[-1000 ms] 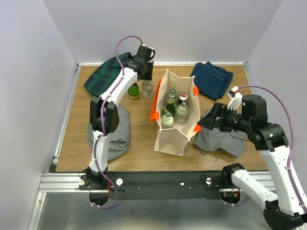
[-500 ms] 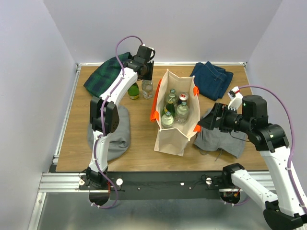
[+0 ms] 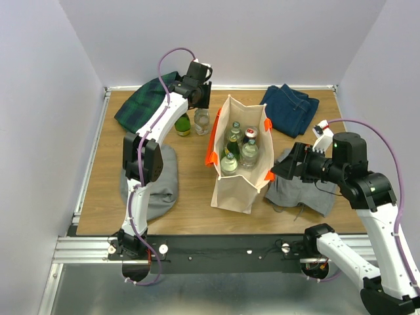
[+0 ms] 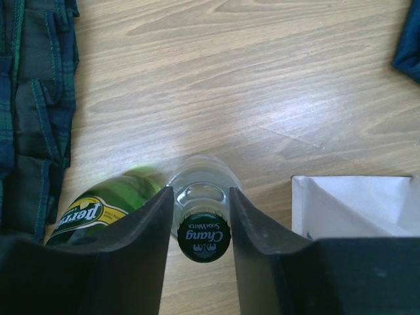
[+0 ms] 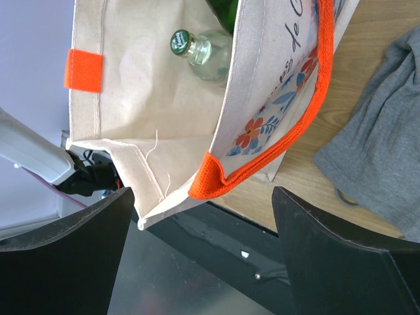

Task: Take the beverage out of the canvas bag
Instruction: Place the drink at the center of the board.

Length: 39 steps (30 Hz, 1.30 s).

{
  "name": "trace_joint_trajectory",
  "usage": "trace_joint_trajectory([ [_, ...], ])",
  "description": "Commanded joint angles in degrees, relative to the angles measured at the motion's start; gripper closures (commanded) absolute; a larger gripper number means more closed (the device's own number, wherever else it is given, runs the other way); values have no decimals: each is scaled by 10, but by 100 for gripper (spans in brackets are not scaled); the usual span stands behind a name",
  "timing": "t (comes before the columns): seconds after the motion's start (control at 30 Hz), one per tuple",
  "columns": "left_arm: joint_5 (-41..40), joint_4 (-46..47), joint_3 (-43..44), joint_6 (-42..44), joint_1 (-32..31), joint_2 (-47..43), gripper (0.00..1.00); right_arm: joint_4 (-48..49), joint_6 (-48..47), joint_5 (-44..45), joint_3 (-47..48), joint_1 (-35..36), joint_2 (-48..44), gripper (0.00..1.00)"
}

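Beige canvas bag with two orange handles stands upright and open at the centre of the wooden table in the overhead view; at least four bottles stand inside it, caps up; two more stand on the table just left of the bag, at upper centre: a clear Chang bottle and a green Perrier bottle, side by side; the left gripper brackets the Chang cap, and whether its fingers clasp it cannot be told; the right gripper, jaws spread wide and holding nothing, hangs at the bag's right rim; four cloths ring the scene: a plaid cloth at upper left, a denim cloth at upper right, a grey cloth at lower left, and a second grey cloth at right.
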Motion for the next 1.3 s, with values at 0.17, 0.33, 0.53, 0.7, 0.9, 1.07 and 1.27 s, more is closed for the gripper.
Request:
trace_joint_trajectory([
  [0.17, -10, 8, -2, -2, 4, -36, 44, 5, 5, 6, -5, 2, -9, 6],
  [0.33, -18, 15, -14, -4, 4, -53, 43, 4, 10, 6, -9, 2, -14, 6],
  [0.53, -34, 34, -43, -10, 4, -99, 41, 10, 11, -8, -19, 3, -12, 6],
  [0.7, -34, 42, -61, -14, 4, -156, 37, 9, 3, -22, -19, 2, 3, 5],
  [0.9, -3, 45, -103, -22, 4, -241, 37, 12, -8, -3, -9, 2, 31, 5],
  [1.07, 51, 19, -96, -24, 4, -286, 36, 9, -12, 7, -4, 2, 43, 6],
  [1.27, 155, 33, -147, -23, -6, -341, 23, 22, 4, 26, 18, 2, 50, 6],
])
